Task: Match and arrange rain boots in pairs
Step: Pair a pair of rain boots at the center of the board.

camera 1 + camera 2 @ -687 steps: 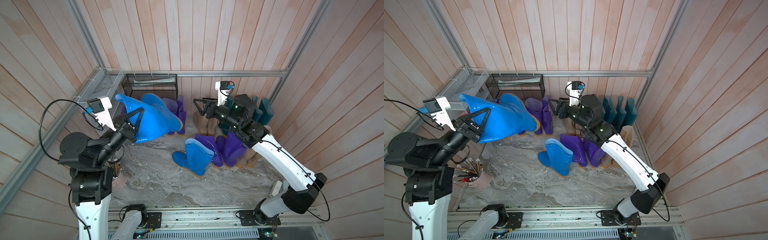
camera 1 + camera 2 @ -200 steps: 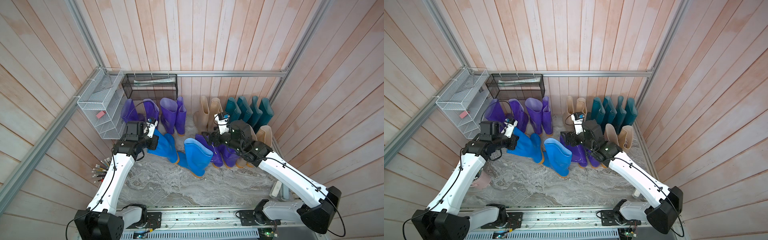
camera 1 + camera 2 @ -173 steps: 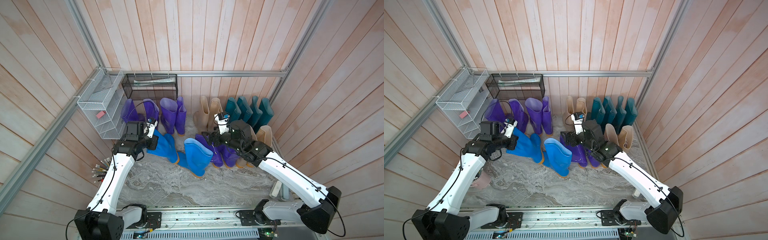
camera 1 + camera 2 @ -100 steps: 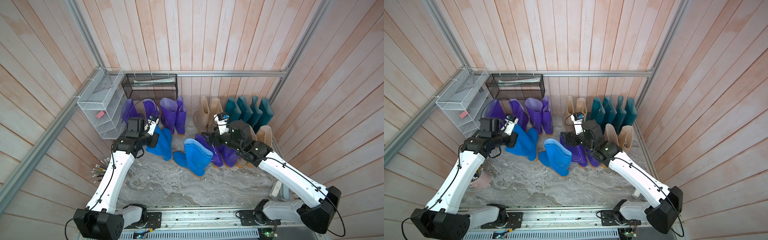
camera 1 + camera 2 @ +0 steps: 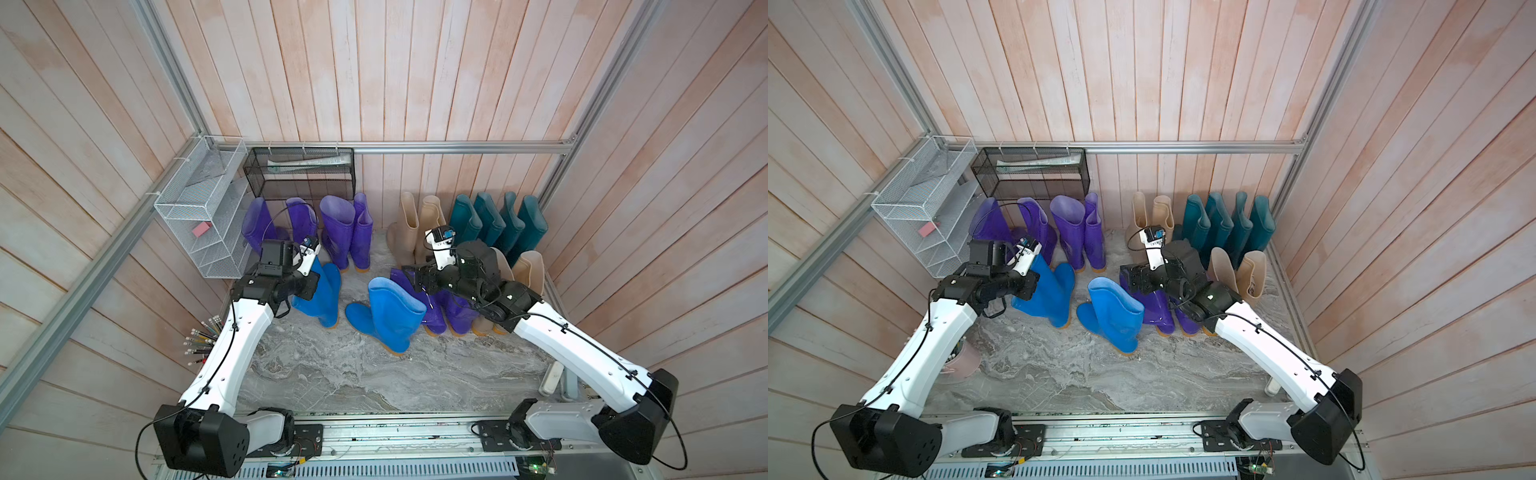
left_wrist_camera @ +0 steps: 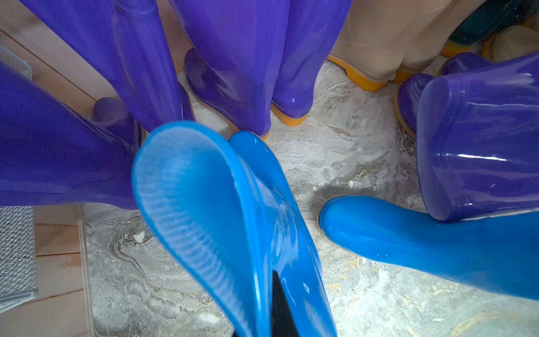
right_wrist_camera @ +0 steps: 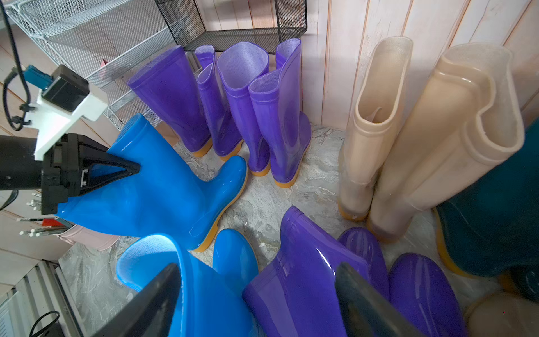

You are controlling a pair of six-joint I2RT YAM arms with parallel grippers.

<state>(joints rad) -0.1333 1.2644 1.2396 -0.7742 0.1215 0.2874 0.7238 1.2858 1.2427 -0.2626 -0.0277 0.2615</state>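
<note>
Marbled worktop (image 5: 374,374) inspected; along its back edge stand four purple rain boots (image 5: 336,224) toward the left corner, two beige rain boots (image 5: 415,220) midway, and four dark teal rain boots (image 5: 494,224) at the right corner; one bright blue boot (image 5: 395,316) stands upright mid-worktop; left end effector (image 7: 131,168) is clamped on the cuff of a tilted blue boot (image 5: 326,295) near the left edge; right end effector (image 7: 256,267) has its jaws spread wide over a leaning purple boot (image 7: 303,277).
</note>
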